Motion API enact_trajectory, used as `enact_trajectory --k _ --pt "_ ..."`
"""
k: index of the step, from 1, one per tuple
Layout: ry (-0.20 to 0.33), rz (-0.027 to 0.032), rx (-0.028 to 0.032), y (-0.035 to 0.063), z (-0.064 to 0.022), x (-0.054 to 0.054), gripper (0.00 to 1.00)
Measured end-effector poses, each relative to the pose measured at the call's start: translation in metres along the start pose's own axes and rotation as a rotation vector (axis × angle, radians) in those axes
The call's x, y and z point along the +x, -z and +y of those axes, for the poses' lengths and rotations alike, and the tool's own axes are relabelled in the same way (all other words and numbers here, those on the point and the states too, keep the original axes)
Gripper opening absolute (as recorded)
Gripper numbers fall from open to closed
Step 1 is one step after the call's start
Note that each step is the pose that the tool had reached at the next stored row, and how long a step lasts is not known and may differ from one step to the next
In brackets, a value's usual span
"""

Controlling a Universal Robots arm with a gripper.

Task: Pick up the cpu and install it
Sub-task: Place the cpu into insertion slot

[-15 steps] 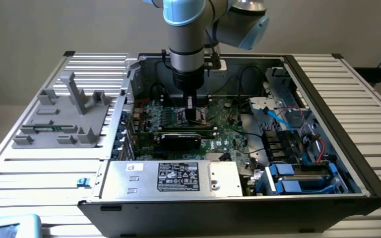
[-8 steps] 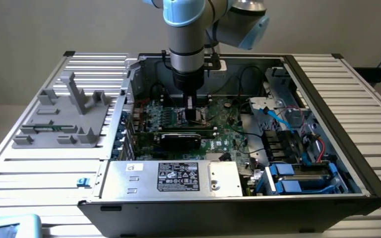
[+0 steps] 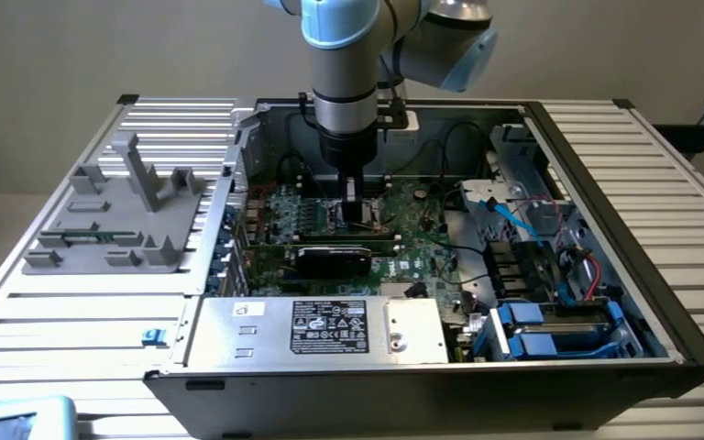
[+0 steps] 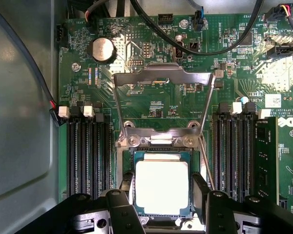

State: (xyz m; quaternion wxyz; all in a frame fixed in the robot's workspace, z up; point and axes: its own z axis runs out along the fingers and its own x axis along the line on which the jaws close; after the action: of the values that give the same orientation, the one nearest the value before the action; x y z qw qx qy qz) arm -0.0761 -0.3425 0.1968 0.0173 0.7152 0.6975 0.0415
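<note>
The step in hand is seating. The cpu [image 4: 162, 186] lies in the socket [image 4: 161, 152] on the motherboard [image 4: 156, 105], toward the far side of the open computer case [image 3: 621, 183], with the metal frame [image 4: 162, 73] swung up to the right of it. The gripper [image 4: 163, 184] is open around the chip at a wide spread, a finger beside each opposite edge. It looks flat in the socket, though the fingers hide its sides. The next move calls for a gentle, straight path, so the chip isn't dragged or tilted.

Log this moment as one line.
tool: around chip | chip: in socket | socket cover: open
</note>
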Motion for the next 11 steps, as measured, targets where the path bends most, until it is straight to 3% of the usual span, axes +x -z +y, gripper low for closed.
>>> enact_trajectory --k 11 --pt "0.001 0.0020 0.0000 0.0000 0.0000 0.0000 0.55"
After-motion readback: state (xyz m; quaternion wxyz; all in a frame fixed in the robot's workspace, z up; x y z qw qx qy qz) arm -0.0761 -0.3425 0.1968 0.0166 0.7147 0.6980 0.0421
